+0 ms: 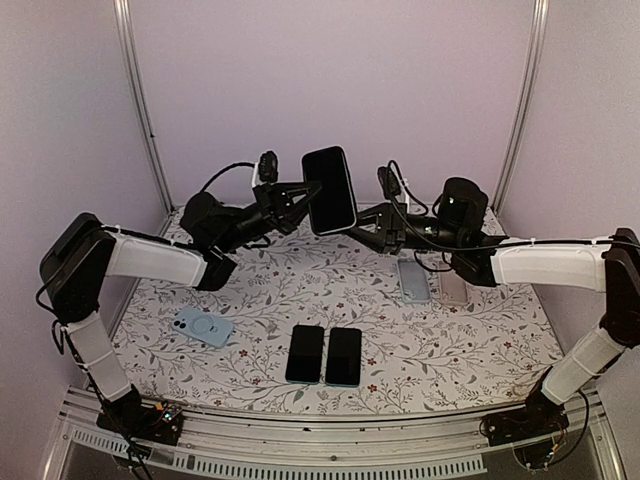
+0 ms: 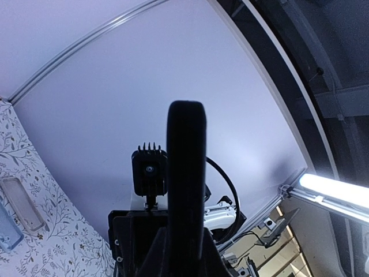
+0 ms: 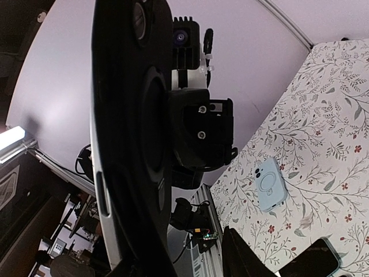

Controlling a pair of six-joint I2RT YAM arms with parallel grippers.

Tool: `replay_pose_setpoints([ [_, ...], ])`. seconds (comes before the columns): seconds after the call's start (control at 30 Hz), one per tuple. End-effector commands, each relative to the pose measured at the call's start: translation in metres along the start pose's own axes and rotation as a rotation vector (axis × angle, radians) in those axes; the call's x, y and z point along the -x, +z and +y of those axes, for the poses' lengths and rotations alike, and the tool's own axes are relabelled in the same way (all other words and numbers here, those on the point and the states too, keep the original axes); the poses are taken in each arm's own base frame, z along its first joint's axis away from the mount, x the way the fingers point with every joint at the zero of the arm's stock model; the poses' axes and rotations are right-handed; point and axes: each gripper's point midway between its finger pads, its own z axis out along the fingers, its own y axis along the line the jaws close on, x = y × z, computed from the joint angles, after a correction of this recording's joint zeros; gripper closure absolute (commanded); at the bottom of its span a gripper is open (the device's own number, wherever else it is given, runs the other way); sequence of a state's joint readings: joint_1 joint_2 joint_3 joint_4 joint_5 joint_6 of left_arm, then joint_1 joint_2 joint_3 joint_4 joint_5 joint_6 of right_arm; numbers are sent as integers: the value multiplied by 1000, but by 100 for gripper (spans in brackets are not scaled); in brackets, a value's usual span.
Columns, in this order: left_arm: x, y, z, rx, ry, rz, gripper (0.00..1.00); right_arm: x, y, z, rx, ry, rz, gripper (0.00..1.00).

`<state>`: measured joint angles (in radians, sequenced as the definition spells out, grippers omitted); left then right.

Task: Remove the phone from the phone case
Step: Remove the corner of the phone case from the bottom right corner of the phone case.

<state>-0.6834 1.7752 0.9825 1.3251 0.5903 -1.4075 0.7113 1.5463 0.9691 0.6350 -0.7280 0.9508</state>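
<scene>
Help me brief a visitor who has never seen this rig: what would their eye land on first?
The black phone stands out first, held up in mid-air at the centre, with the left gripper clamped on it and the right gripper at its lower end. Below, on the floral table, two dark phones lie side by side near the front edge, with a light-blue case to their left.

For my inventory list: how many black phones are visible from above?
3. The held phone is raised in the air at centre; the left phone and the right phone lie side by side near the front edge of the table. Others may be hidden.
</scene>
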Motion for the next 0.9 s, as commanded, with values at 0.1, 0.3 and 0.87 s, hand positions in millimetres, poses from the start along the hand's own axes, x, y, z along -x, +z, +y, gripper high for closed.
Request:
replay_pose_setpoints([
  [0.1,-43,17,-11,-41,2,143,100,3,10,15,66,-16,9,78],
  [0.3,-33,10,-12,-8,32,131,87,-3,10,7,39,4,38,99],
  [0.87,-11,-9,-12,30,54,152,100,-26,-4,-27,-148,0,135,100],
])
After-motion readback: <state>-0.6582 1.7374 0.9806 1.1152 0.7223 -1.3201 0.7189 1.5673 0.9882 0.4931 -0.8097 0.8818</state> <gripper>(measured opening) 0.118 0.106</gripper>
